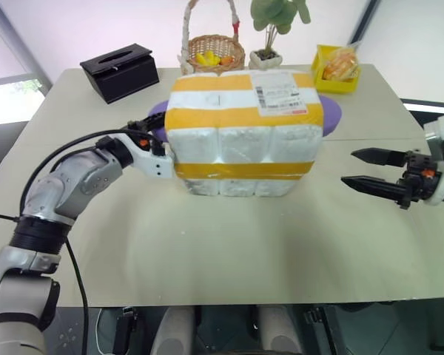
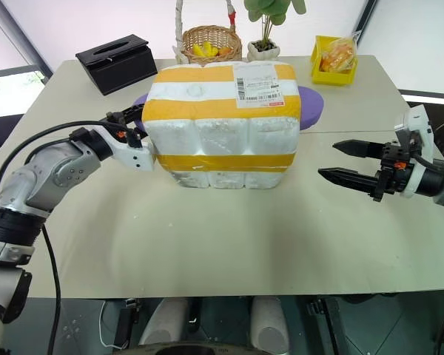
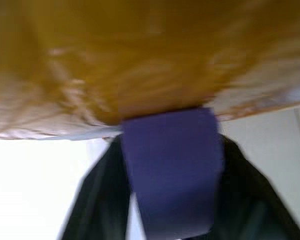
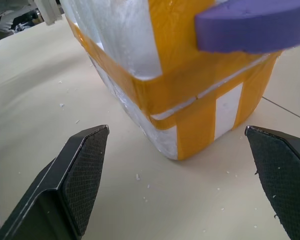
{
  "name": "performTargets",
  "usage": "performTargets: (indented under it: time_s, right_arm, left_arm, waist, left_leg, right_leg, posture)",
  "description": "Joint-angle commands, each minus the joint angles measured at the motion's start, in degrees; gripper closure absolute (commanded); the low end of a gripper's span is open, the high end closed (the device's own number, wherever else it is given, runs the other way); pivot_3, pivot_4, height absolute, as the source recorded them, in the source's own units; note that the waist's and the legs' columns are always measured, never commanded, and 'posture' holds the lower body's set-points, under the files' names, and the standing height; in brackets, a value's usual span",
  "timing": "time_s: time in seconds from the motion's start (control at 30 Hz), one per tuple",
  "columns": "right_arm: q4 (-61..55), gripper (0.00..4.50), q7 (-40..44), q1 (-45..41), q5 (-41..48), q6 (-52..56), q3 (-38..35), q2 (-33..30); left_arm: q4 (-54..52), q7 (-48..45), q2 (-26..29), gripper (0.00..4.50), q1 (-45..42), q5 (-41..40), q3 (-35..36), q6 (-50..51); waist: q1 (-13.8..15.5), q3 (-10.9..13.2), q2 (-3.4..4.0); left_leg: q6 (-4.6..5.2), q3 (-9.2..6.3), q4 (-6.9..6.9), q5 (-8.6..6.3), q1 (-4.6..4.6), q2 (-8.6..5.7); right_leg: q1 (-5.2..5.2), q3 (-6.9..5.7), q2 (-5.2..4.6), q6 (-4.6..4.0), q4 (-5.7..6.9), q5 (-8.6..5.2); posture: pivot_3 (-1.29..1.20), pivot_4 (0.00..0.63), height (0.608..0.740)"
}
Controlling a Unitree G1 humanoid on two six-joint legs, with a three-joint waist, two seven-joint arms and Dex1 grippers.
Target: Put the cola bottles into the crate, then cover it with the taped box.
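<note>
The taped box, white foam with broad yellow bands and a shipping label, stands upright mid-table. Under a seam low on its side, a foam part with a yellow band shows, the crate. The cola bottles are hidden. A purple handle juts from the box's left side, and another purple handle from its right. My left gripper is open at the left handle, which lies between its fingers. My right gripper is open, a short way right of the box, holding nothing.
Along the table's far side stand a black tissue box, a wicker basket with yellow items, a potted plant and a yellow bin. Bare tabletop lies between the box and the near edge.
</note>
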Motion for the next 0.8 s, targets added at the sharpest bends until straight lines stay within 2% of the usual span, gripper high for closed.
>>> performTargets:
  time_s: [0.03, 0.17, 0.37, 0.57, 0.6, 0.67, 0.73, 0.8]
  right_arm:
    - [-0.95, 0.00, -0.19, -0.42, 0.17, -0.85, -0.56, 0.39]
    - [-0.87, 0.00, -0.35, -0.77, 0.10, -0.91, -0.08, 0.44]
    - [0.31, 0.00, 0.20, -1.39, -0.28, -0.93, 0.78, 0.08]
    - [2.86, 0.00, 0.79, -3.55, -1.38, -1.63, 2.48, 0.08]
    - [3.41, 0.00, 0.89, -4.01, -1.67, -1.88, 2.85, 0.09]
    - [4.69, 0.00, 1.23, -4.79, -2.10, -2.28, 3.30, -0.10]
    - [5.81, 0.00, 1.86, -5.13, -2.56, -2.63, 3.35, -0.46]
    - [7.06, 0.00, 2.64, -5.28, -3.20, -3.07, 3.29, -0.92]
  left_arm:
    - [-3.98, -2.07, 0.83, 0.56, 1.53, -1.86, 0.63, 0.05]
    - [-9.30, -4.87, 1.66, 0.56, 5.12, -6.50, 3.77, 1.24]
    - [-19.39, -8.67, 4.59, 0.56, 11.44, -16.27, 13.58, 4.93]
    - [-21.62, -7.46, 9.28, 0.56, 15.19, -17.37, 19.16, -1.58]
    - [-22.41, -8.33, 9.77, 0.56, 17.18, -19.76, 20.59, -2.60]
    - [-26.01, -12.53, 9.63, 0.56, 22.50, -29.85, 24.34, -0.01]
    - [-30.14, -17.27, 9.26, 0.56, 27.34, -40.30, 27.52, 7.19]
    - [-34.19, -20.66, 8.79, 0.56, 32.13, -49.66, 31.70, 19.03]
  waist:
    - [0.04, 0.00, 0.00]
    - [0.02, 0.00, 0.00]
    - [-0.01, 0.00, 0.00]
    - [-0.01, 0.00, 0.01]
    - [-0.14, 0.00, 0.01]
    - [-0.42, 0.00, 0.01]
    - [-0.27, 0.00, 0.01]
    - [-0.23, 0.00, 0.01]
  left_leg:
    - [0.00, 0.00, 0.00, 0.00, 0.00, 0.00]
    - [0.00, 0.00, -0.01, 0.00, -0.01, 0.00]
    - [0.00, -0.01, -0.01, 0.00, 0.00, 0.02]
    - [0.00, 0.01, -0.01, 0.00, 0.02, 0.02]
    - [0.00, 0.01, -0.02, 0.00, 0.03, 0.02]
    - [0.00, 0.04, -0.05, -0.01, 0.05, 0.04]
    - [0.00, 0.07, -0.06, -0.01, 0.05, 0.07]
    - [0.00, 0.06, -0.05, -0.01, 0.05, 0.07]
  right_leg:
    - [0.00, 0.00, 0.00, 0.00, 0.00, 0.00]
    - [0.00, 0.00, 0.00, 0.00, -0.01, 0.00]
    - [0.00, 0.01, 0.00, -0.01, -0.01, 0.00]
    - [0.01, 0.01, 0.00, -0.02, -0.03, 0.00]
    - [0.01, 0.01, 0.00, -0.02, -0.03, -0.01]
    - [0.01, 0.01, 0.00, -0.03, -0.04, -0.01]
    - [-0.01, 0.03, 0.00, -0.04, -0.05, -0.01]
    - [-0.01, 0.03, 0.00, -0.05, -0.04, -0.01]
  posture:
    - [0.00, 0.150, 0.740]
    - [0.00, 0.150, 0.740]
    - [0.00, 0.150, 0.740]
    - [0.00, 0.150, 0.740]
    - [0.00, 0.150, 0.740]
    - [0.00, 0.150, 0.740]
    - [0.00, 0.150, 0.740]
    - [0.00, 0.150, 0.740]
